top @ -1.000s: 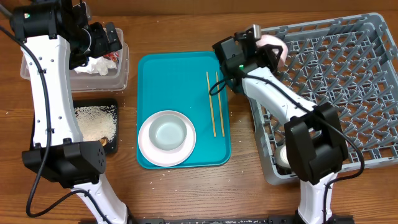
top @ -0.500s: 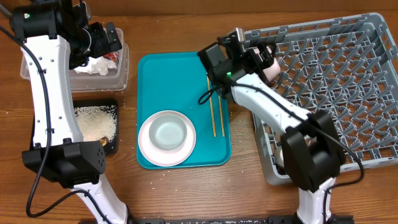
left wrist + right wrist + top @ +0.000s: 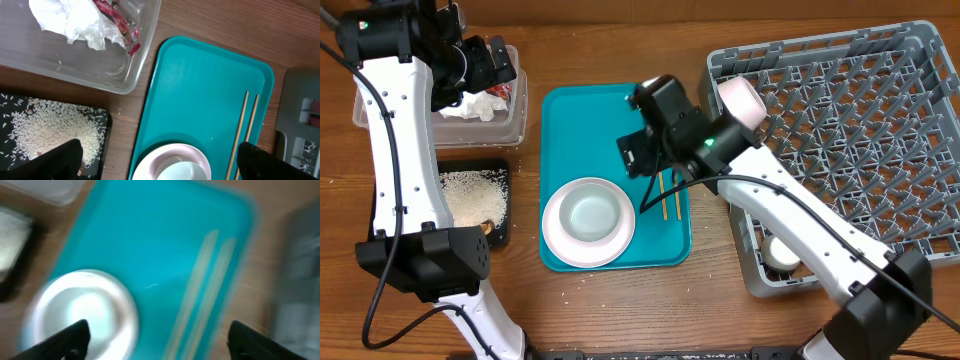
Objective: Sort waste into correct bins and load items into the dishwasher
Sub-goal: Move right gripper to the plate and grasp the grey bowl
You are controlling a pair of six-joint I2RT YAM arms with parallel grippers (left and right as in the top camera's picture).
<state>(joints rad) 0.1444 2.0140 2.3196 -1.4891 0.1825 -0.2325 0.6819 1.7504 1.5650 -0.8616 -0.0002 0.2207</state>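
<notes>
On the teal tray [image 3: 590, 120] a round white plate [image 3: 552, 238] holds a white bowl [image 3: 590, 215]. Two wooden chopsticks [image 3: 241, 132] lie beside it. My right gripper [image 3: 635, 155] hovers open and empty over the chopsticks' far ends; its view is blurred by motion. A pinkish bowl [image 3: 741, 100] leans in the grey dish rack's [image 3: 880, 130] far-left corner, and a small white cup [image 3: 783, 250] sits at the rack's front. Over the clear tub [image 3: 510, 125] my left gripper [image 3: 495, 60] hangs open and empty. The tub holds a napkin [image 3: 75, 20] and a red wrapper [image 3: 117, 22].
A black tray [image 3: 498, 170] with whitish grains [image 3: 50, 132] lies in front of the clear tub. A few loose grains dot the wooden table near the teal tray's front edge. The rack fills the right side of the table.
My right gripper has opened, left the pinkish bowl in the rack and swung left over the teal tray's chopsticks. The left arm has not moved.
</notes>
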